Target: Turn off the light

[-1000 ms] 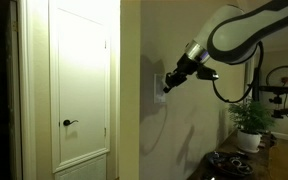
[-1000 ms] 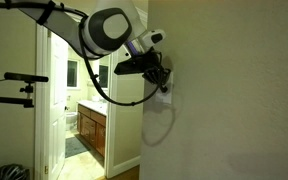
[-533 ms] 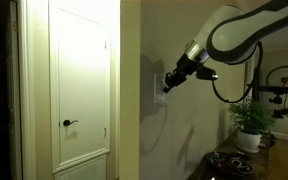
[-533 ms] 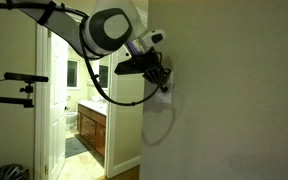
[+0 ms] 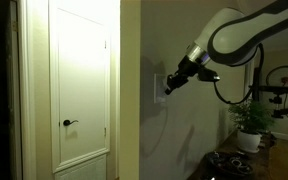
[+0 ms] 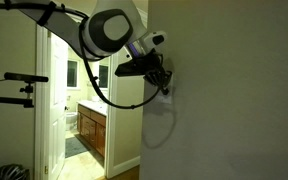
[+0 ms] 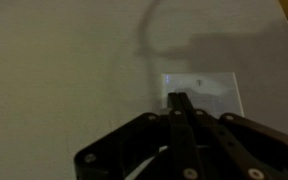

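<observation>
The light switch is a small white plate on the beige wall, seen in both exterior views (image 5: 158, 79) (image 6: 165, 99) and in the wrist view (image 7: 209, 90). No lamp shows. My gripper (image 5: 166, 87) (image 6: 167, 87) is shut, its two fingers pressed together into one tip. In the wrist view the gripper's tip (image 7: 178, 98) lies over the lower left part of the plate. It is at the plate or just off it; I cannot tell if it touches. The switch's toggle is partly hidden behind the fingers.
A white door with a black lever (image 5: 69, 123) stands beside the wall corner. A potted plant (image 5: 250, 120) and a dark object (image 5: 229, 163) sit low under the arm. An open doorway (image 6: 89, 120) shows a lit bathroom with a cabinet.
The gripper has shifted very slightly away from the wall; otherwise nothing has visibly moved. The room's lighting looks dimmer.
</observation>
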